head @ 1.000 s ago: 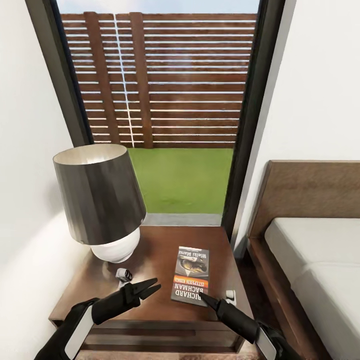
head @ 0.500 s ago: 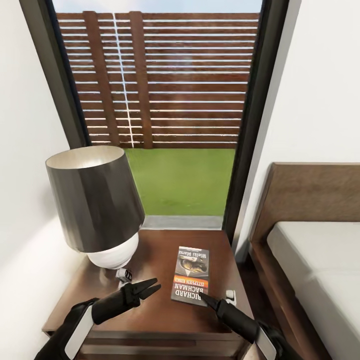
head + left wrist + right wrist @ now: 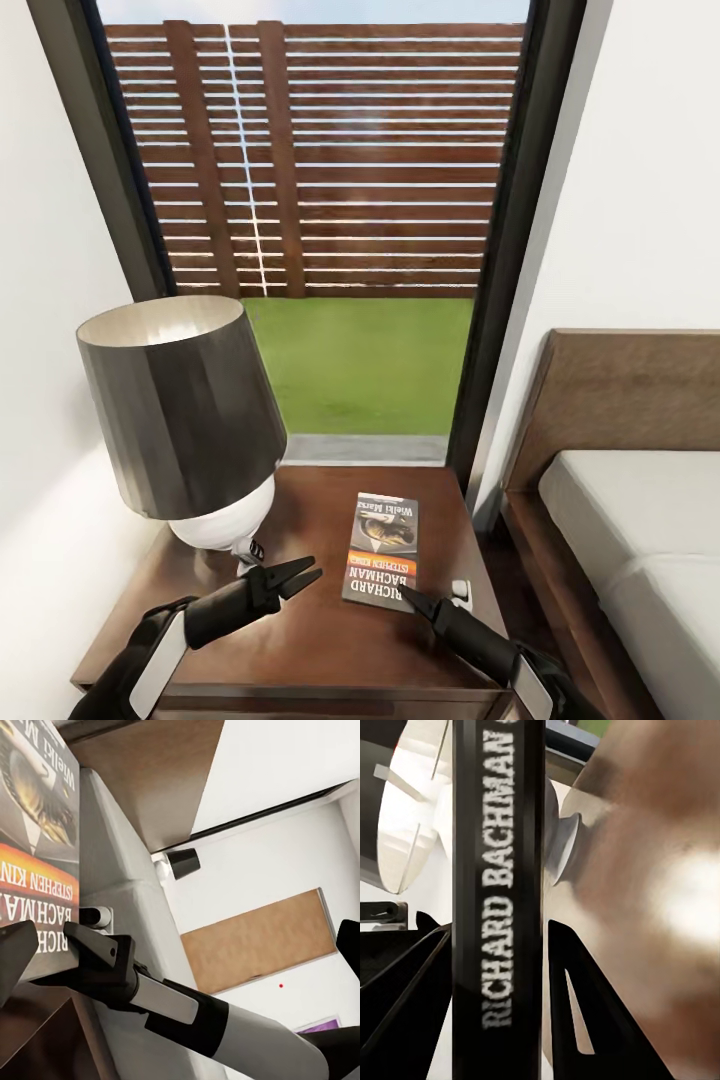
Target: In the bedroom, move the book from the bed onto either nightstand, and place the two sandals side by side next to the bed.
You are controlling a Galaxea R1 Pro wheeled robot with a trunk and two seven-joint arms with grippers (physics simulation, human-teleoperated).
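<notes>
The book (image 3: 384, 550), a thin dark paperback with an orange band, is level over the nightstand (image 3: 300, 650), near its right side. My right gripper (image 3: 410, 597) is shut on the book's right edge. In the right wrist view the lettered spine (image 3: 497, 870) stands between the two black fingers (image 3: 577, 1005). My left gripper (image 3: 308, 573) is open and empty to the left of the book. In the left wrist view the book's cover (image 3: 37, 832) shows with the right arm's fingers on it. The bed (image 3: 640, 520) is at the right. The sandals are out of view.
A lamp (image 3: 180, 420) with a dark shade and white base stands on the nightstand's left half, close to my left arm. A tall black-framed window (image 3: 340, 200) with a slatted fence and grass is behind. White walls close in on both sides.
The camera has moved: the lamp and nightstand now look bigger and lie further left and lower. The book and both grippers keep the same place in the picture.
</notes>
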